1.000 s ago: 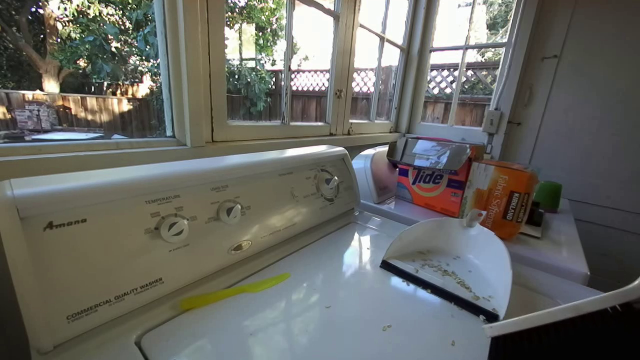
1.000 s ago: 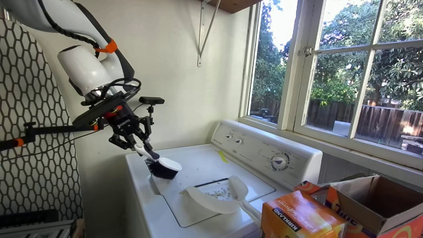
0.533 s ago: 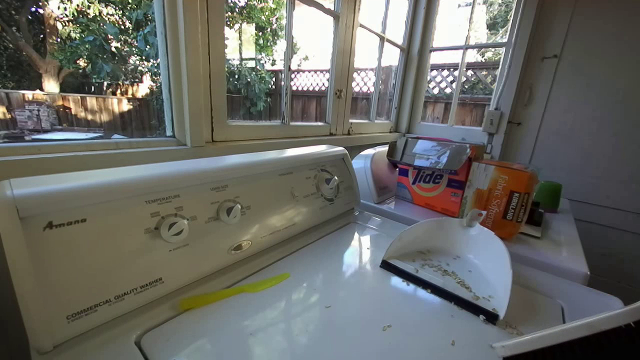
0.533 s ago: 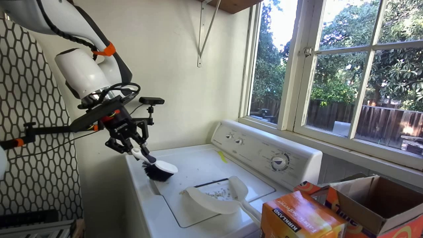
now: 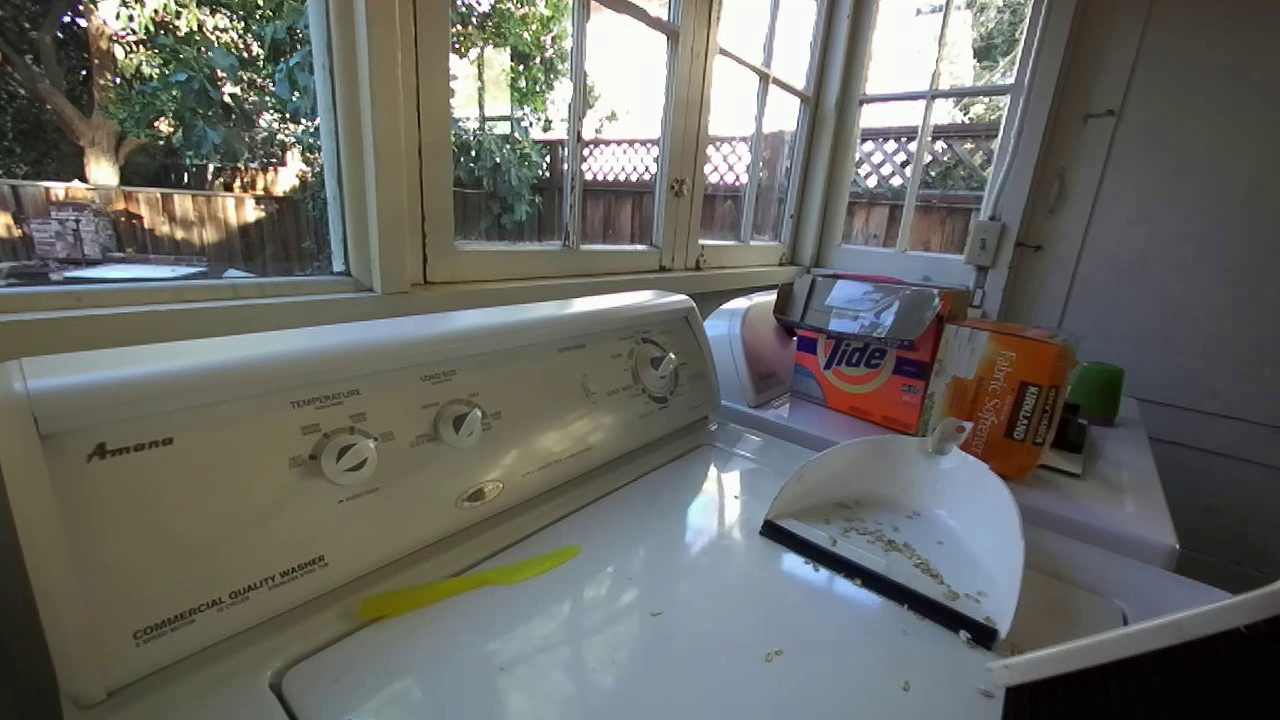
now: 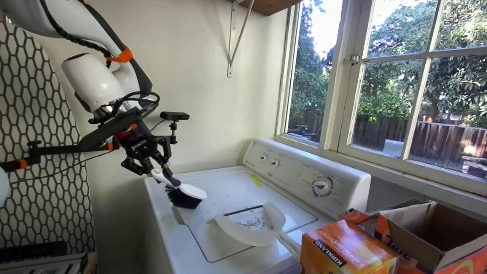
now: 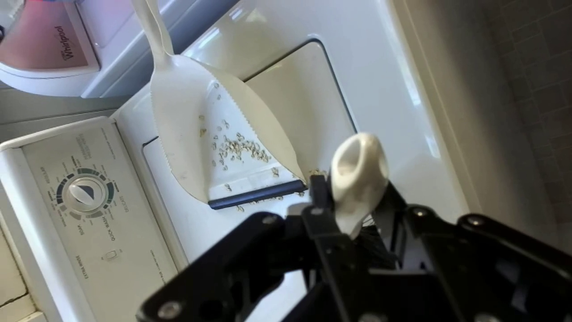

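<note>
My gripper is shut on the white handle of a brush with black bristles, over the near-left part of the washer lid in that exterior view. The handle's end stands up between the fingers in the wrist view. I cannot tell if the bristles touch the lid. In an exterior view only the brush's white edge and dark bristles show at the lower right. A white dustpan with a dark lip lies on the lid, holding many small pale flakes. More flakes lie along its lip and on the lid.
A yellow-green knife-shaped utensil lies by the washer's control panel. An orange fabric softener box and an open Tide box stand beyond the dustpan. The dustpan's handle reaches toward the boxes.
The gripper and brush have shifted slightly away from the dustpan, then a little back toward it. The brush stays held. The dustpan, flakes, utensil and boxes show no clear movement.
</note>
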Robot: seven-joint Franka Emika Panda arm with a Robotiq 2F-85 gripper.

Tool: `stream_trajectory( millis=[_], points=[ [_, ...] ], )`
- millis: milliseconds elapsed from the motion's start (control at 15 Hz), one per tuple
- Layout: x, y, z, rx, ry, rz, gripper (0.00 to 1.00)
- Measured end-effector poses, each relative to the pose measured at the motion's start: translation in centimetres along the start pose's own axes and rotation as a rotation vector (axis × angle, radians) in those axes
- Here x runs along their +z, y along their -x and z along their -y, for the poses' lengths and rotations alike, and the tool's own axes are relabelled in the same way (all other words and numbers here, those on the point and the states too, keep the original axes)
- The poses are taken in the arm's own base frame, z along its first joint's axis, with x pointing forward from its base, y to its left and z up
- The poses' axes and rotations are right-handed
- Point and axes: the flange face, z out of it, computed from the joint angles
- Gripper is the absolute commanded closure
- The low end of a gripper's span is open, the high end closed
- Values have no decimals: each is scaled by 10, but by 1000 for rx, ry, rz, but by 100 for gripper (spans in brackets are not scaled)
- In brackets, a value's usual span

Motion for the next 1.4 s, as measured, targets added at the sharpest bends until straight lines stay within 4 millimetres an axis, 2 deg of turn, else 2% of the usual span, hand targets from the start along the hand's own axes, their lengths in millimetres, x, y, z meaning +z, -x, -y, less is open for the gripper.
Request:
stream_trajectory(
  millis=[667, 1400],
  points=[
    [-20, 6, -11, 36, 57, -14, 93],
    [-28, 8, -5, 32, 46, -36, 93]
  ],
)
